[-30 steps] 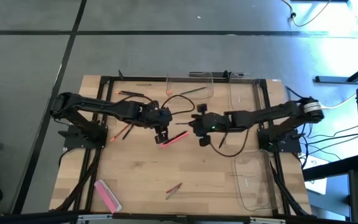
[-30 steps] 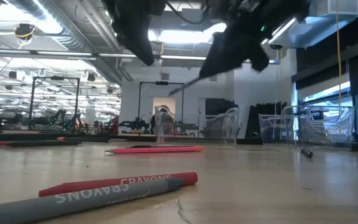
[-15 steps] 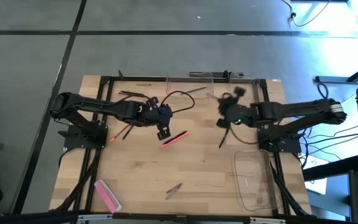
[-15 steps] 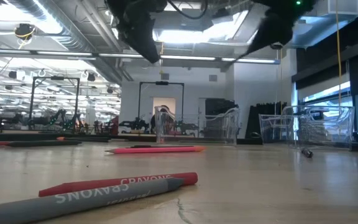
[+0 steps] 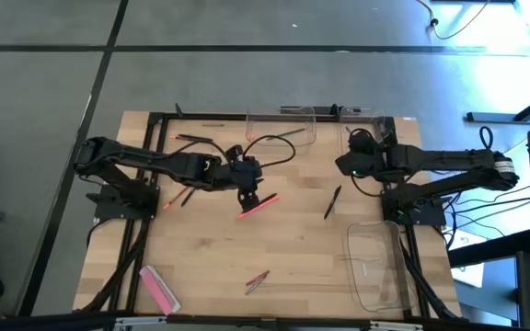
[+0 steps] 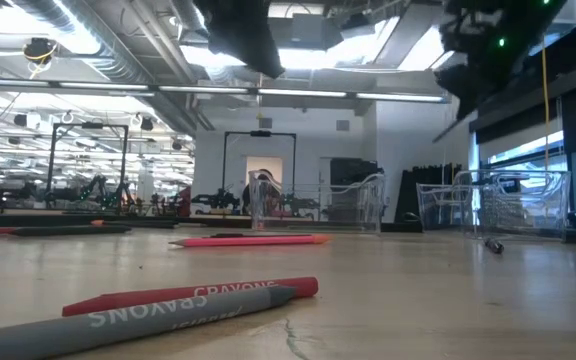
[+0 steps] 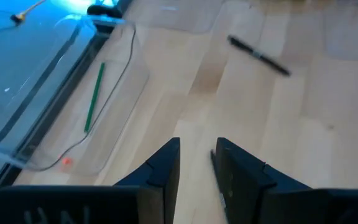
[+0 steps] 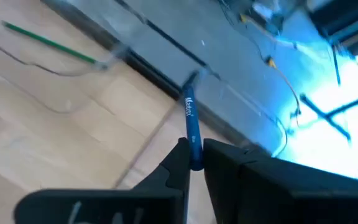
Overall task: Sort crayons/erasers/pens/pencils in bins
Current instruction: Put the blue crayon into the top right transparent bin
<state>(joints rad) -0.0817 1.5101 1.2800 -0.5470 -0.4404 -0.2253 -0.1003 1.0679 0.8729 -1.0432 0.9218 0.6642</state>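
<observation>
Blue pen (image 8: 192, 133) clamped in right end effector (image 8: 194, 163) — left end effector (image 7: 196, 163) parted, empty, above table (image 5: 293, 248).

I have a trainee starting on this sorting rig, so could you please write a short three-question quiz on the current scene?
1. True or false: the right end effector is shut on a blue pen.
2. What lies in the clear bin at the table's far edge? A) a green pencil B) a pink eraser C) nothing
3. Fill in: the pink eraser lies near the table's front-____ corner in the high view.

Key: 1 true; 2 A; 3 left.
</observation>
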